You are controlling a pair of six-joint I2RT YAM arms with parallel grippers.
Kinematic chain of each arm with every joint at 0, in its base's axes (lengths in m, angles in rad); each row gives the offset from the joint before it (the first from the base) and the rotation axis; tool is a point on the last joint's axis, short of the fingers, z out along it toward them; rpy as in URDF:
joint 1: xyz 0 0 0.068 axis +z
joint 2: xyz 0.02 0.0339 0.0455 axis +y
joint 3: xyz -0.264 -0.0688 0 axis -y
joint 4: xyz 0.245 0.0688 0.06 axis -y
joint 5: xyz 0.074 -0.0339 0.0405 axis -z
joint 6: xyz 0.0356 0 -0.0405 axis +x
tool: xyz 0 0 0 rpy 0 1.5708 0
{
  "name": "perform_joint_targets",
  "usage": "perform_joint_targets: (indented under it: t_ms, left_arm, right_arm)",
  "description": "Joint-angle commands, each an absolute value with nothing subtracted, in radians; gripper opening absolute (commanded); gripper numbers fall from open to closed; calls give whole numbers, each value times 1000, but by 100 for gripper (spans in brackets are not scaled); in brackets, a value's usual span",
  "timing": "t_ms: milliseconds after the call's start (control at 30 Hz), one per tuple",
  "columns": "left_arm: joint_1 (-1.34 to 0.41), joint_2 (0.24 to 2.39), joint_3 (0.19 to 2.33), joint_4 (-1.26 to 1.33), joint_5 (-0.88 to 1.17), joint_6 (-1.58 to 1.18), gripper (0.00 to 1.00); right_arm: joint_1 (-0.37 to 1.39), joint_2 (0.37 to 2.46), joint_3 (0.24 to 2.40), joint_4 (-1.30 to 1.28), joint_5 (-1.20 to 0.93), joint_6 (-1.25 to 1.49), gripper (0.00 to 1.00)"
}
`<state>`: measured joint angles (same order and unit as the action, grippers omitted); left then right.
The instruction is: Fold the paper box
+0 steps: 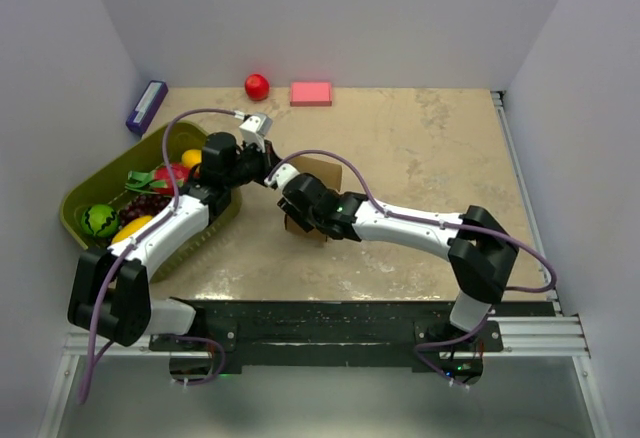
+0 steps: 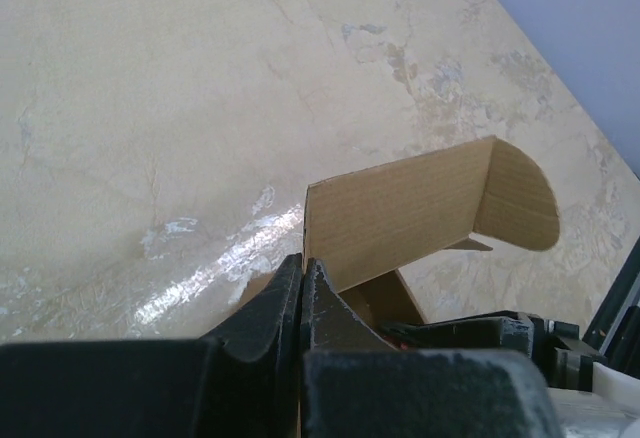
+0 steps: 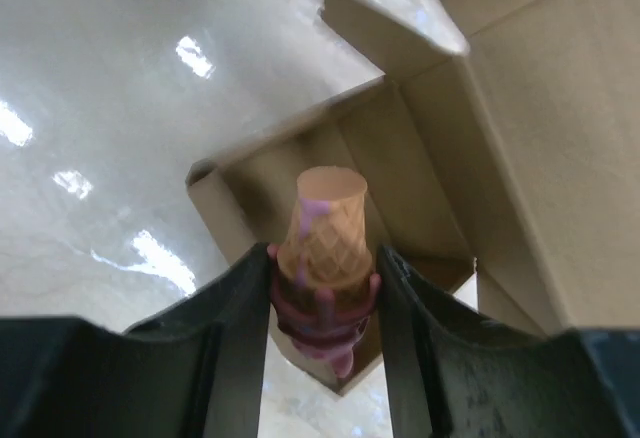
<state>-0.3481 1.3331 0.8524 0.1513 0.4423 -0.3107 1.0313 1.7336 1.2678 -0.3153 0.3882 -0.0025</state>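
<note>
The paper box is brown cardboard, partly erected with its flaps open, at the table's middle between my two grippers. My left gripper is shut on the edge of an upright side flap; its tips pinch the panel's near corner. My right gripper is shut on a toy ice cream cone with purple topping. It holds the cone point-out over the box's open cavity. The box's inner walls and a loose flap show in the right wrist view.
A green basket with toy fruit stands at the left, under my left arm. A red ball, a pink block and a small purple box lie along the back. A metal rail runs down the right edge.
</note>
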Motion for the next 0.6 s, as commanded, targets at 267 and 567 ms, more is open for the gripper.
perform_joint_targets:
  t_ms: [267,567]
  left_arm:
    - [-348,1305,885,170,466,-305,0]
    - [-348,1304,885,175,476,-310,0]
  right_arm:
    - [962,1790,1281,-328,365,-20,11]
    - [962,1779,1264,-356,331,-11,36]
